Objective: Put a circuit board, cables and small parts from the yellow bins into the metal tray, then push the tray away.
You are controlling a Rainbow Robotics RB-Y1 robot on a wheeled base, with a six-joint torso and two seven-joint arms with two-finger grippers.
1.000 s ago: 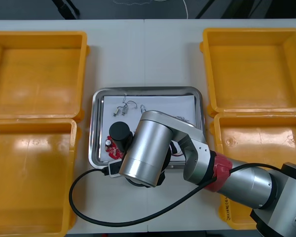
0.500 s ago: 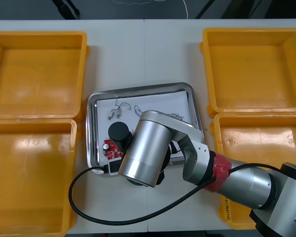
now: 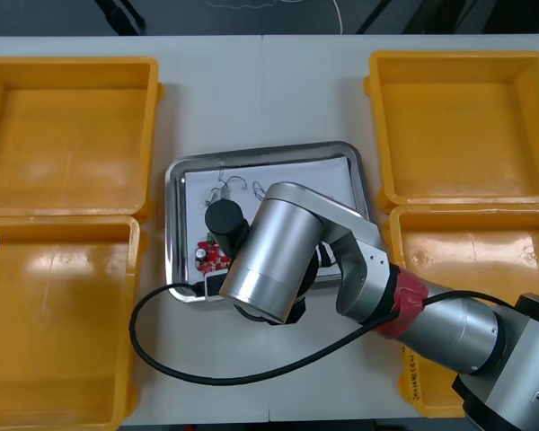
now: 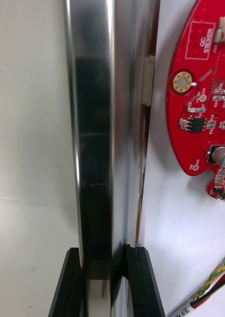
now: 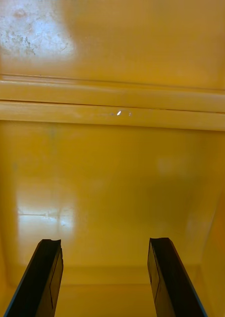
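The metal tray point(image 3: 172, 224), white inside, sits slightly askew in the middle of the table between the bins. In it lie a round red circuit board point(image 3: 212, 255) and small metal parts point(image 3: 223, 190). My right arm point(image 3: 269, 256) reaches over the tray's near edge and hides part of it. In the right wrist view my right gripper point(image 4: 105, 257) is shut on the tray's shiny near rim point(image 4: 92, 124), with the circuit board point(image 4: 206, 109) and a red and yellow cable point(image 4: 214, 282) just inside. My left gripper point(image 5: 105, 242) hangs open over a yellow bin's floor point(image 5: 112, 173).
Two yellow bins stand at the left, one far point(image 3: 67, 135) and one near point(image 3: 54, 314), and two at the right, far point(image 3: 467, 126) and near point(image 3: 467, 260). A black hose point(image 3: 162, 359) loops over the table in front of the tray. Bare table lies beyond the tray.
The tray has slid away from me toward the table's far side, turning slightly, with my right gripper on its near rim. Its contents moved along with it.
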